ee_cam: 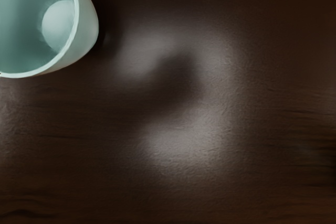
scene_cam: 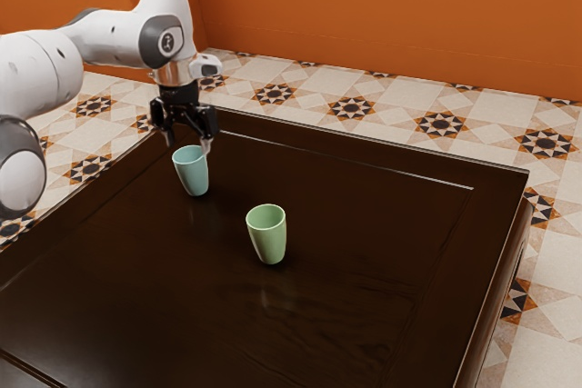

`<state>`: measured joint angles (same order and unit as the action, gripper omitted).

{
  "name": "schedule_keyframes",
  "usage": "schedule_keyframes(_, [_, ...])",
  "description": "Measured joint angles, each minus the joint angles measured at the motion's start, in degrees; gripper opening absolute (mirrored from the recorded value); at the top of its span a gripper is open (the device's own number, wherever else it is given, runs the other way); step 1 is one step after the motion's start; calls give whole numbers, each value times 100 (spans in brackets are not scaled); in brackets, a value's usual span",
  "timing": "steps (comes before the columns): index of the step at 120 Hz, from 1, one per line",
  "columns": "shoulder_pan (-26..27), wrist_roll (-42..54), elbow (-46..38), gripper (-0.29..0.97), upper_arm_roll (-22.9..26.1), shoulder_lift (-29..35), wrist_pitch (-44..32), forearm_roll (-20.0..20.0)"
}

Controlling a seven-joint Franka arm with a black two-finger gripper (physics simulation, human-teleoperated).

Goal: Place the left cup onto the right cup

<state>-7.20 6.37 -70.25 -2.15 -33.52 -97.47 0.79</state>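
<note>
The tool (scene_cam: 189, 141) hangs just over the rim of the pale blue cup (scene_cam: 191, 172), at twelve o'clock from it in the exterior view. The step in hand therefore looks like the approach to the grasp: the cup is not yet lifted and stands upright on the dark desk (scene_cam: 382, 252). The next move, as I judge it, calls for a short descent so the fingers come down on either side of the cup. They must then close without tipping it, since it narrows toward the foot. The fingers stand apart, about as wide as the cup's mouth, and hold nothing. Their tips are at or just above the rim, and I cannot tell whether one grazes it. In the wrist view the blue cup (ee_cam: 37, 19) is seen from above, with its open mouth and pale bottom showing. In the exterior view the green cup (scene_cam: 266, 233), the target, stands upright at about four o'clock from the blue one, near but apart, with nothing on it. Once gripped, the blue cup would need lifting clear of the green rim before travelling that way.
</note>
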Motion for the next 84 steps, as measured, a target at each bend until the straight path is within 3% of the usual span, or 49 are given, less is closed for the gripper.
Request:
schedule_keyframes(48, [-336,485,892,65,376,-827,-135,-9])
schedule_keyframes(84, [-638,765,1259,65,793,-1198,-182,-292])
